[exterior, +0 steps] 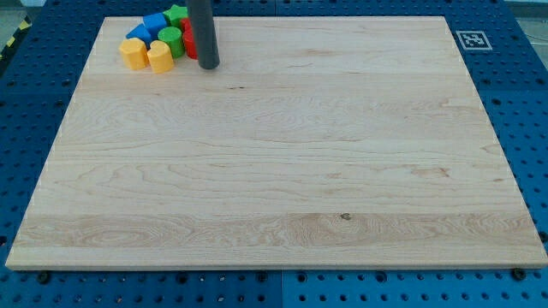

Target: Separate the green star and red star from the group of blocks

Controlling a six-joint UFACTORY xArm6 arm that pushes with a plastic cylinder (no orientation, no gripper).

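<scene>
My tip (209, 64), a bare rod with nothing to grip, stands at the right edge of the group at the board's (282, 171) top left, touching or just beside the red cylinder (188, 41). The green star (176, 14) lies at the group's top. Both look light, stiff and slippery, so I judge they must be pushed on a flat side, or they will turn away.

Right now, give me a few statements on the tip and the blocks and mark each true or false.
1. All blocks cluster at the board's top left corner. True.
2. My tip sits at the group's right edge. True.
3. The two yellow blocks lie on the group's top side. False: they are on its bottom-left side.
4. The green star lies alone at the board's centre. False: it is at the group's top, beside the rod.
5. The red block is partly hidden behind the rod. True.
</scene>
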